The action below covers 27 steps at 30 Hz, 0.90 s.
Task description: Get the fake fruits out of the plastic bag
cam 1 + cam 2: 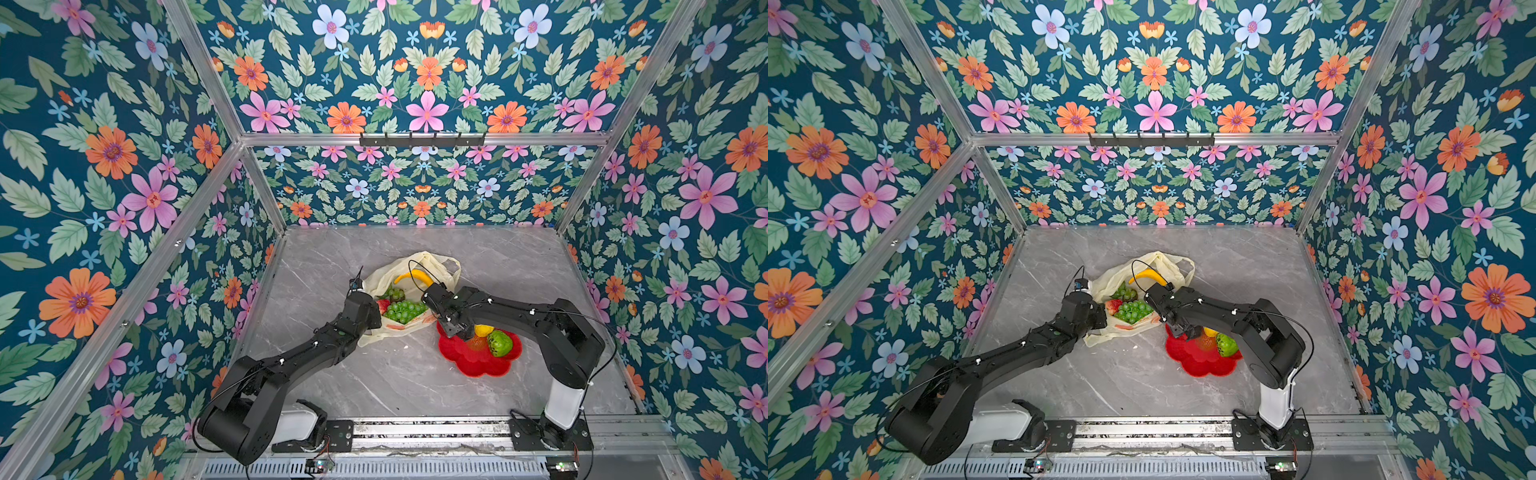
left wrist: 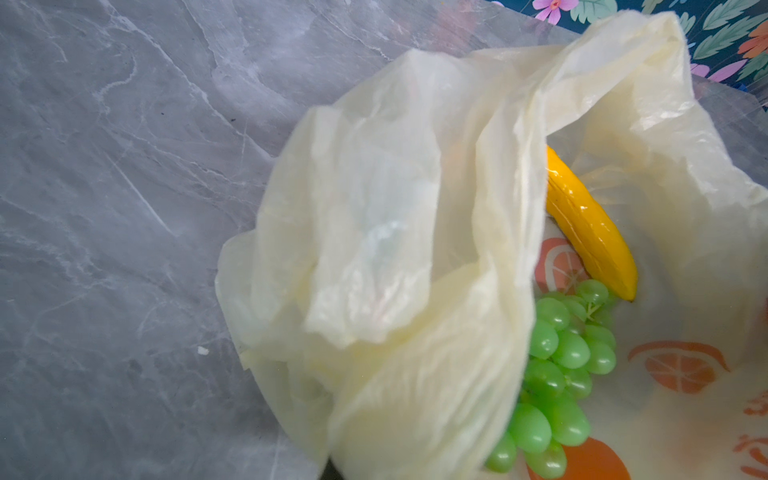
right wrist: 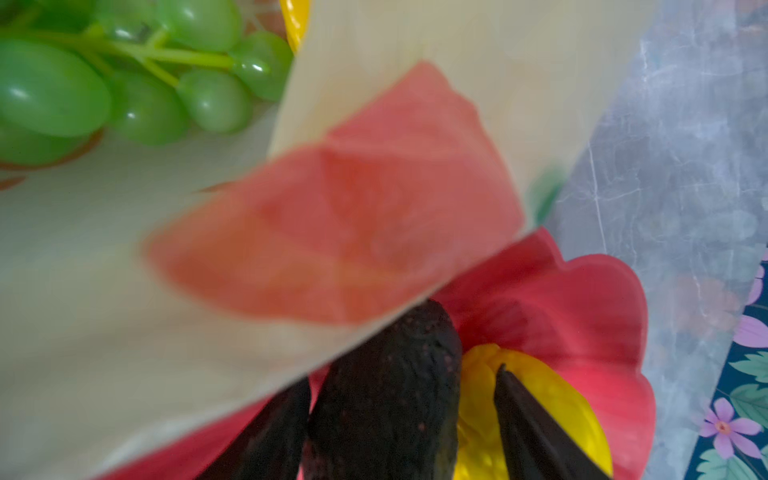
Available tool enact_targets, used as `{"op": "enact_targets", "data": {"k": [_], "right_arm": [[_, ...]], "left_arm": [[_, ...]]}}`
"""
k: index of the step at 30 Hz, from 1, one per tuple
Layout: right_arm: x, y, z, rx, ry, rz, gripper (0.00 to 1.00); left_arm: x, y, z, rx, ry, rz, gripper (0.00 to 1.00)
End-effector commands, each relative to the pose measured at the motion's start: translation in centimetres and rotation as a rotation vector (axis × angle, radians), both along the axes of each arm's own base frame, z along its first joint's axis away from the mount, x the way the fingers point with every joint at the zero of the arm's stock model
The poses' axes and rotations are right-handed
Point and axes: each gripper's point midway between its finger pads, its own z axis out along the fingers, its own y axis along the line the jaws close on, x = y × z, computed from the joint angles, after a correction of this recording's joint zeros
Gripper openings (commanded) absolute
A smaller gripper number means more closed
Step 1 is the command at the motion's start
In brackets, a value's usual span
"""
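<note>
The plastic bag (image 1: 428,262) lies open mid-table, and my left gripper (image 1: 376,311) is shut on its near-left edge. In the left wrist view the film (image 2: 395,208) hides that gripper's fingers. Inside lie a yellow banana (image 1: 413,277), a green grape bunch (image 1: 403,311) and a red strawberry (image 1: 382,305). My right gripper (image 3: 403,374) stands open over the red plate (image 3: 590,316). A dark avocado (image 3: 386,395) lies between its fingers, touching one and apart from the other. A yellow lemon (image 3: 532,399) lies beside the avocado. A bumpy green fruit (image 1: 500,343) rests on the plate too.
The red flower-shaped plate (image 1: 478,363) sits right of the bag, whose corner (image 3: 353,187) overlaps its rim. Floral walls enclose the grey marble table (image 1: 395,386) on three sides. A metal rail (image 1: 428,428) with both arm bases runs along the front edge.
</note>
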Motion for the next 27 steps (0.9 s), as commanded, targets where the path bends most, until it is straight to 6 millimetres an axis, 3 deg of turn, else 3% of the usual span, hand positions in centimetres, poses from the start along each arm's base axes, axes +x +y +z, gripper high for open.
{"op": "enact_targets", "data": {"k": [1, 10, 20, 21, 24, 27], "right_arm": [[-0.4, -0.2, 0.8, 0.001, 0.011, -0.014, 0.74], [-0.5, 1.0, 3.5, 0.111, -0.012, -0.008, 0.75], [-0.3, 2.8, 5.2, 0.259, -0.071, 0.003, 0.74], [-0.2, 2.9, 6.6, 0.297, -0.102, 0.006, 0.74], [0.0, 3.4, 7.2, 0.336, -0.12, 0.003, 0.74], [0.1, 4.4, 7.8, 0.408, -0.124, -0.006, 0.74]], "left_arm": [[0.2, -0.1, 0.4, -0.014, -0.019, 0.004, 0.04], [-0.1, 0.0, 0.8, -0.015, -0.005, 0.005, 0.19], [-2.2, 1.1, 2.7, -0.03, -0.03, 0.0, 0.59], [-2.5, 1.4, 3.0, -0.032, -0.043, -0.001, 0.62], [-2.9, 1.9, 4.2, -0.003, -0.073, -0.012, 0.7], [-1.9, 2.1, 5.6, 0.065, -0.087, -0.014, 0.75]]}}
